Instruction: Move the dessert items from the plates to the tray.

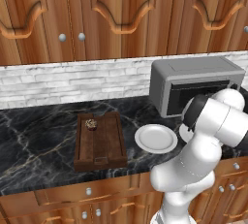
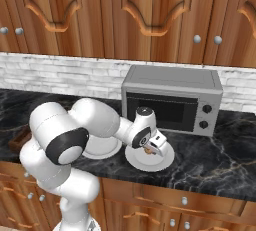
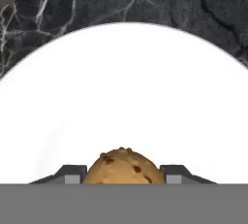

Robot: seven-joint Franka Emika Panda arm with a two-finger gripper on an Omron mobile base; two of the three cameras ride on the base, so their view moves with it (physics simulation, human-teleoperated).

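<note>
The tan-orange morsel [image 3: 125, 165] lies on a white plate [image 3: 126, 87], and my gripper [image 3: 123, 175] is shut on it, one fingertip [image 3: 72, 173] against each side. In the right base view the gripper [image 2: 151, 147] reaches down onto this right-hand plate [image 2: 159, 162], with the morsel [image 2: 148, 150] a small tan spot at its tips. To the left lies a second plate [image 1: 156, 137], bare. The dark brown cupcake [image 1: 90, 124] sits at the far end of the wooden tray [image 1: 114, 143], left of both plates. My arm hides most of the right-hand plate [image 1: 183, 132] in the left base view.
A grey microwave [image 2: 172, 97] stands right behind the plates against the brick backsplash. The black marble counter [image 1: 38, 140] stretches left of the tray. Wooden cabinets hang above, and drawers run below the counter's front edge.
</note>
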